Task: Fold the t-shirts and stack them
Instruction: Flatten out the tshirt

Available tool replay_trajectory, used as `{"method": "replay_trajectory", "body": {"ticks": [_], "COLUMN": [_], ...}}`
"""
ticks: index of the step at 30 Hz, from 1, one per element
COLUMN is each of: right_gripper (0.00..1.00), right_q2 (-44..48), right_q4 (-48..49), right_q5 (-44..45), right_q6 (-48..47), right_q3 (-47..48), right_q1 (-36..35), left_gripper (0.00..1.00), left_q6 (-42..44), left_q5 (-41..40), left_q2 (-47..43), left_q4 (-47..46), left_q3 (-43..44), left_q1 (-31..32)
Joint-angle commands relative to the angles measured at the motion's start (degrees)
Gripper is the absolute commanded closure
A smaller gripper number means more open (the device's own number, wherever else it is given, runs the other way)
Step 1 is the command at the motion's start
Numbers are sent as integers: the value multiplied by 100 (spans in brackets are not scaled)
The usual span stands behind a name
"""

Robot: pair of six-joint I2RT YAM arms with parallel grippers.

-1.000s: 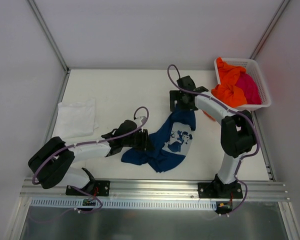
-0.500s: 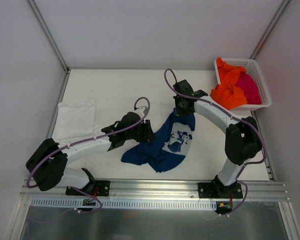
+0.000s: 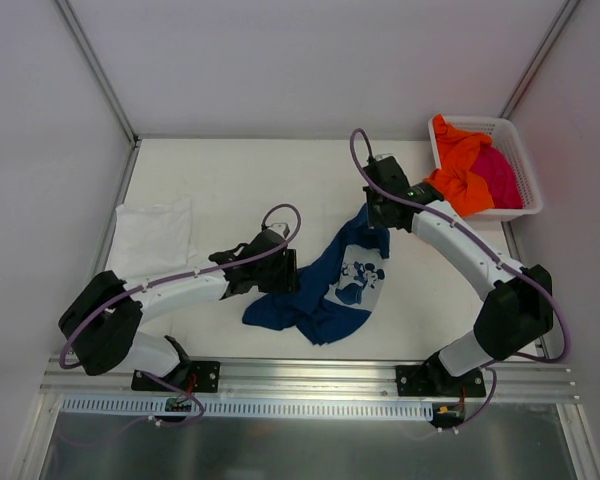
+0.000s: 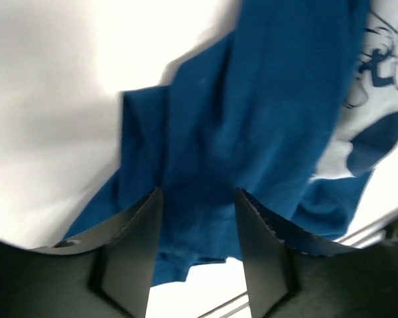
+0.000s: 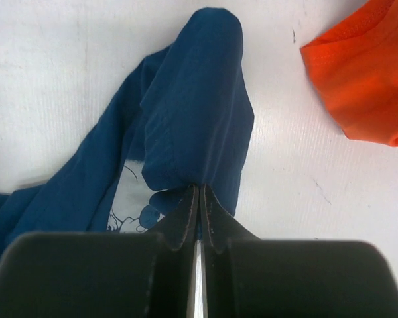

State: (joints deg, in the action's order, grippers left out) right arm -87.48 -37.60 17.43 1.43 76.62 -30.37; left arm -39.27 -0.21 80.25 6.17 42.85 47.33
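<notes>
A navy t-shirt (image 3: 325, 290) with a pale chest print lies crumpled at the table's middle. My right gripper (image 3: 372, 224) is shut on a fold at its far end; in the right wrist view the fingers (image 5: 198, 189) pinch blue cloth (image 5: 192, 112). My left gripper (image 3: 291, 279) hangs over the shirt's left edge, jaws apart, with blue cloth (image 4: 265, 99) under and between them (image 4: 198, 193) and not pinched. A white t-shirt (image 3: 155, 236) lies flat at the left. An orange t-shirt (image 3: 458, 172) and a magenta one (image 3: 500, 176) fill the basket.
The white lattice basket (image 3: 520, 158) stands at the back right corner, orange cloth (image 5: 358, 73) spilling over its near side close to my right gripper. Walls enclose the table on three sides. A metal rail (image 3: 300, 375) runs along the near edge.
My right gripper has closed on the navy shirt's far end and shifted right. My left gripper's jaws have spread wider at the shirt's left edge.
</notes>
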Motion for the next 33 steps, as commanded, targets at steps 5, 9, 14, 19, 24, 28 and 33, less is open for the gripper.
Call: {"method": "replay_trajectory", "body": {"ticks": [5, 9, 14, 19, 24, 28, 33], "right_gripper": [100, 99, 100, 99, 99, 99, 99], "right_q2": [38, 73, 135, 170, 196, 214, 223], "right_q4": [-160, -159, -168, -124, -89, -72, -63], "right_q5": [164, 191, 217, 173, 155, 120, 94], "right_q6": [-3, -3, 6, 50, 76, 94, 85], "right_q3": [-130, -174, -244, -314, -402, -437, -464], "right_q1": [-13, -13, -13, -13, -13, -4, -13], "left_gripper": [38, 37, 38, 39, 44, 49, 62], "left_q6": [-248, -292, -389, -450, -459, -450, -407], "left_q5": [-981, -806, -814, -849, -814, -805, -876], "left_q2": [-782, -774, -642, -431, -510, -449, -431], "left_q4": [973, 991, 982, 965, 859, 780, 719], "left_q3": [-31, -40, -40, 13, -5, -5, 13], "left_q1": [145, 154, 303, 417, 479, 496, 523]}}
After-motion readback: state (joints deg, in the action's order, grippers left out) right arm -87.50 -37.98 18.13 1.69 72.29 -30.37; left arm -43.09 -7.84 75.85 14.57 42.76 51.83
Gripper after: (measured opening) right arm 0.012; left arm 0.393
